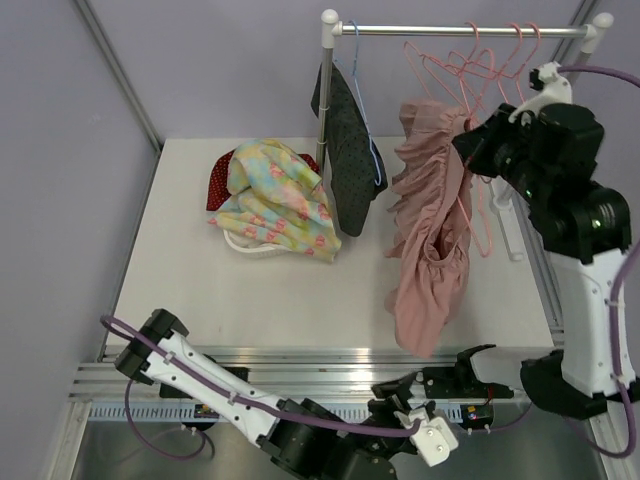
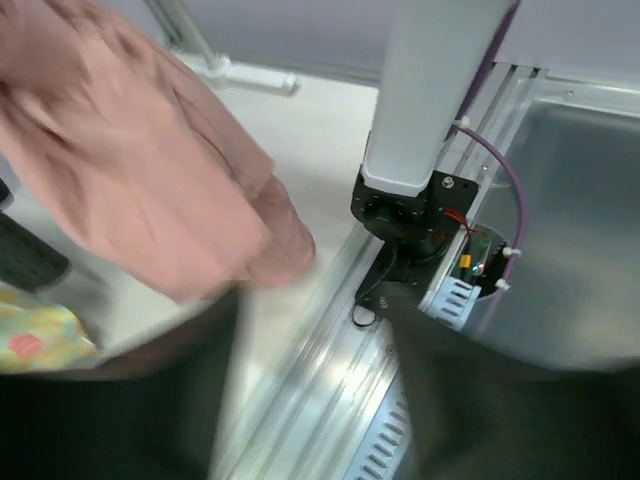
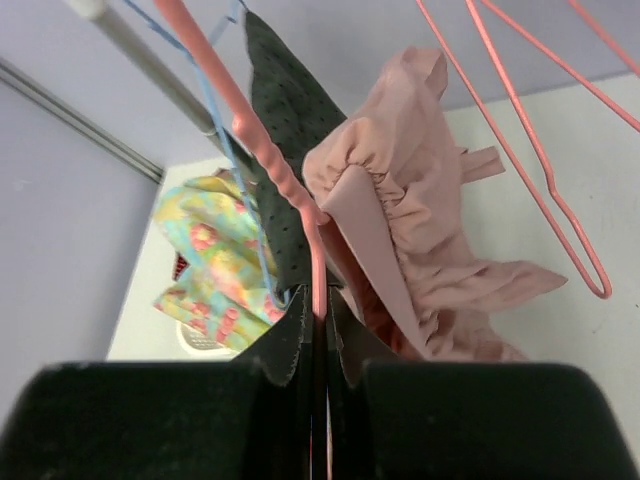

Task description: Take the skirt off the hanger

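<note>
At the far left of the table (image 1: 190, 290) we see a floral cloth (image 1: 275, 200) heaped over a white basket (image 1: 250, 245), with a red cloth (image 1: 218, 185) tucked behind it. Next comes the post (image 1: 325, 130) of the rail (image 1: 460, 30), and beside it a dark garment (image 1: 350, 150) on a blue hanger (image 1: 365, 110). Right of that hangs the skirt (image 1: 430, 230) — pink, gathered, drooping from its pink hanger (image 3: 255, 140) down toward the table's near edge. In the right wrist view the dark garment sits just behind the hanger. Low at the near edge, by the skirt's hem, the left gripper (image 2: 315, 340) has its blurred fingers spread, nothing between them, facing the right arm's base (image 2: 410, 215). Empty hangers (image 1: 490, 60) crowd the rail just right of the skirt. Among them the right gripper (image 3: 318, 325) is up by the waistband — fingers pressed together, pinching the hanger's wire.
</note>
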